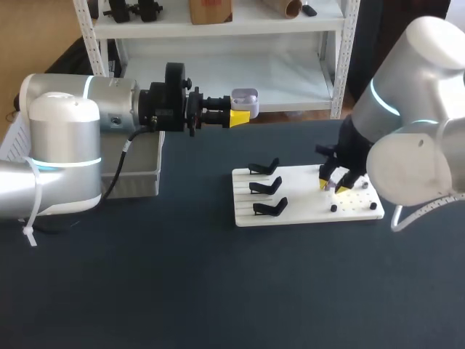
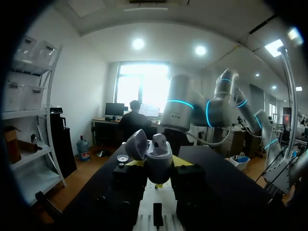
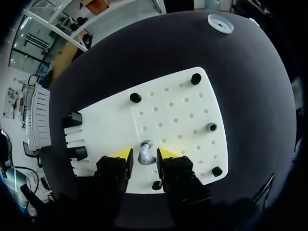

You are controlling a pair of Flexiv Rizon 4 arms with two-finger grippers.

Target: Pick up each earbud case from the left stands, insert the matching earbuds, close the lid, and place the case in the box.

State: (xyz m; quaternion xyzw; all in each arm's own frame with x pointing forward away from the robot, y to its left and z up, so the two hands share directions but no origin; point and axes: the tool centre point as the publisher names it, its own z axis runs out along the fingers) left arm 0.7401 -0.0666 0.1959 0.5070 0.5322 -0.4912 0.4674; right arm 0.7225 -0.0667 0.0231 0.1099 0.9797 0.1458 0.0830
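The left gripper [image 1: 236, 116], in the upper middle of the head view, is clamped on the earbud case [image 1: 245, 96], held off the table with its lid open. At right of centre, the right gripper [image 1: 336, 185] is down on the white board [image 1: 298, 211], fingers spread either side of an earbud [image 3: 144, 154], apparently not pinching it. The earbud pick seems in hand; next, close gently, lift, and carry it to the case.

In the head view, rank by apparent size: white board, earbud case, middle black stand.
Largest: white board. The earbud case and middle black stand look alike; the raised case may be nearer the camera, so unranked.
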